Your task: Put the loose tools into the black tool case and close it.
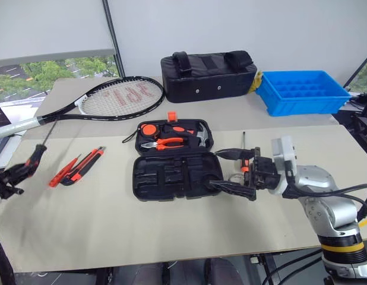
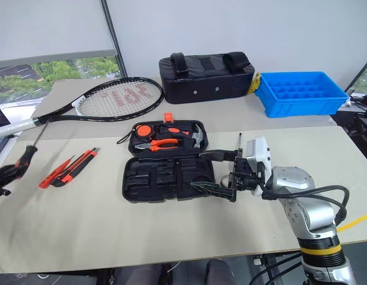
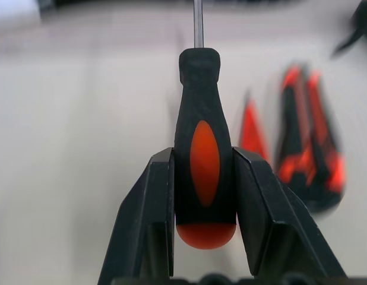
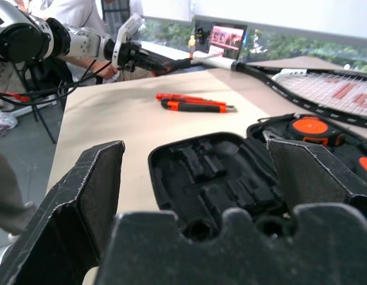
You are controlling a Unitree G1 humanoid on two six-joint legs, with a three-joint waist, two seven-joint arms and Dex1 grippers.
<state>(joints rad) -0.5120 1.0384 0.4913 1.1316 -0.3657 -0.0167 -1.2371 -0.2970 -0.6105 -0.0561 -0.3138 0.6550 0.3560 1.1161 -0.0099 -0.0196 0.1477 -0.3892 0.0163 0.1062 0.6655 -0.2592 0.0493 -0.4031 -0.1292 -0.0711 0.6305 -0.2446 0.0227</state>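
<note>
The left gripper (image 3: 201, 196) is clamped on a screwdriver (image 3: 200, 160) by its red-and-black handle; the left wrist view shows both black fingers (image 3: 149, 214) pressed flat against the handle's sides with the shaft pointing away. From the head, that same screwdriver sits at about nine o'clock of the black tool case (image 1: 174, 160), raised off the table (image 1: 112, 231) near its left edge. The case lies open at the centre, its far half holding orange-handled tools, its near half showing bare moulded slots. Between the held screwdriver and the case lie a slim red tool (image 1: 62, 172) and the utility knife (image 1: 84, 165), side by side. The right gripper (image 1: 232, 172) hangs at three o'clock of the case, jaws spread wide with nothing between them; its wrist view looks across the slots toward the knife. Another screwdriver (image 1: 243, 155) lies behind that gripper.
</note>
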